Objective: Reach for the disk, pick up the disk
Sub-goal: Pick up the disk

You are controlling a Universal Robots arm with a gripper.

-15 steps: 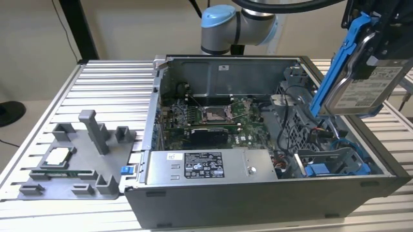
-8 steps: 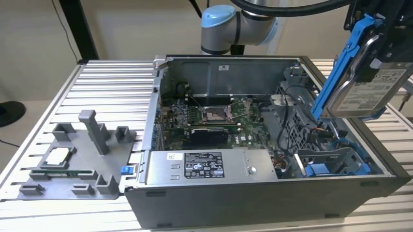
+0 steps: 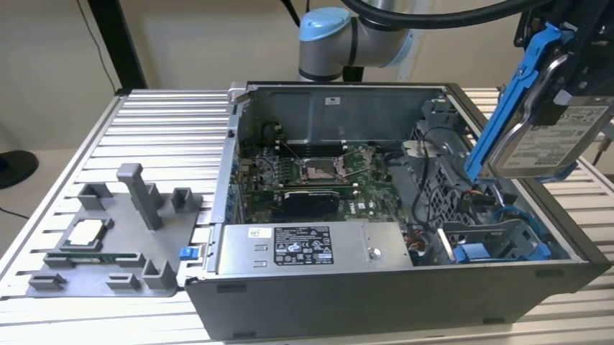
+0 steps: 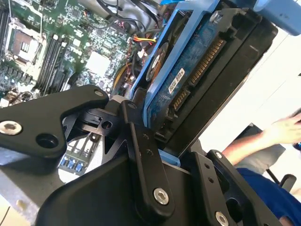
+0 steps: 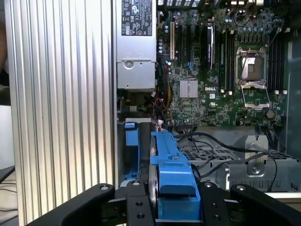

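Blue-framed disk hangs tilted above the open case, at its 3 o'clock edge, clamped in the tool.

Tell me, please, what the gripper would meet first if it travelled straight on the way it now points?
Probably the drive bay at the open computer case's corner. The gripper, its jaws shut on the disk, points down there in the first wrist view; the disk's lower edge would likely touch first, though depth is unclear.
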